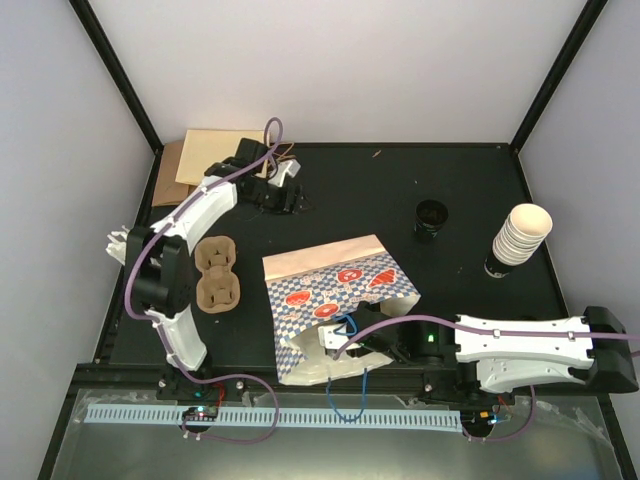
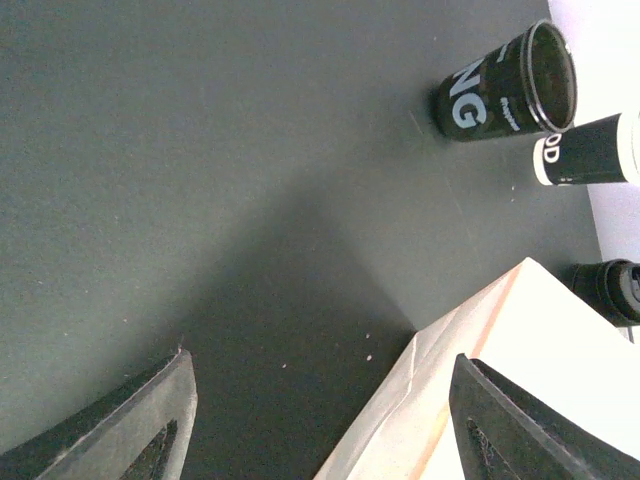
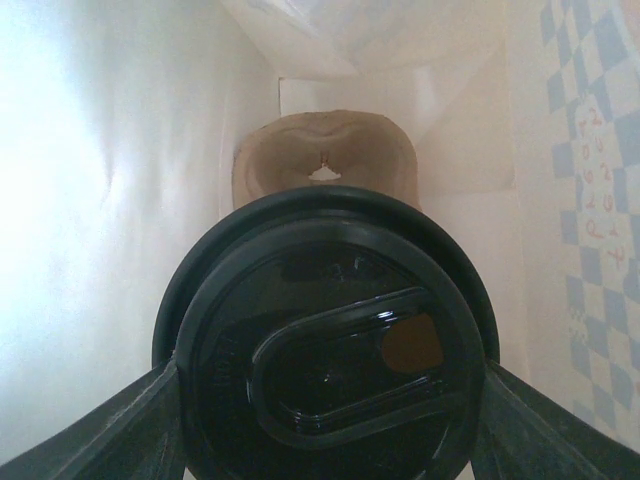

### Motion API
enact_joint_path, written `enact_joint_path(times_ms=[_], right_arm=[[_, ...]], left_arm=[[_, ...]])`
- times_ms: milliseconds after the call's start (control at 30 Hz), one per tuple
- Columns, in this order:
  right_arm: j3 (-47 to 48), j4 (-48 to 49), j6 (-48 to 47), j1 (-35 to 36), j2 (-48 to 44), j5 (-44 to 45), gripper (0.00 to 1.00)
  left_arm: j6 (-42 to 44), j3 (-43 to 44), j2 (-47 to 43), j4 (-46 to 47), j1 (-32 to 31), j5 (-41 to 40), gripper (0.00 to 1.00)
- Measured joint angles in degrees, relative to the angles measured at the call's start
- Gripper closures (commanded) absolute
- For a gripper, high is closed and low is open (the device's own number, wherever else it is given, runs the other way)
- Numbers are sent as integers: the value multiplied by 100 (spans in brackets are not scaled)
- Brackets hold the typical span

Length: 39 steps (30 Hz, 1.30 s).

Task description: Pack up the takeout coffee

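In the right wrist view the takeout coffee's black lid (image 3: 328, 345) fills the space between my right gripper's (image 3: 330, 410) fingers, which press on its two sides. The cup under the lid is hidden. This happens inside the blue-checked paper bag (image 1: 335, 285), which lies on its side with its mouth toward the right arm. A brown cardboard carrier (image 3: 325, 160) sits deep in the bag behind the lid. My right gripper (image 1: 350, 340) is in the bag's mouth. Far back on the left, my left gripper (image 1: 288, 197) is open over bare table, holding nothing.
A pale bag corner (image 2: 500, 340) lies by the left gripper's (image 2: 320, 400) right finger. A black cup (image 1: 432, 218) and a tall stack of cream cups (image 1: 520, 235) stand at the right. One cardboard carrier lies left of the bag, flat brown bags (image 1: 212, 155) at the back left.
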Motion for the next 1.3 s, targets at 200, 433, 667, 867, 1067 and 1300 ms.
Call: enact_joint_path(times_ms=[200,433,667,867,1067,1300], right_arm=[[107,212,-90,0,212,-111,50],[295,691,-251,0,664,-260,50],[317,1012,-367,-15,1064,-297,50],[317,1204,-448,-44,1204,-181,50],[319,1287,-479,-48,1357,24,50],[350,1296,-490,-48,1429,149,50]], left_arm=[[-11,-66,201,-7,-17,232,33],[-76,-476,201,111,-17,424,36],[-162,-1082,201,321,-17,636,41],[-293,-1523,195,658,-17,782,43],[-404,-1827,79,920,-17,946,44],[-446,-2033,-50,1060,-17,1088,45]])
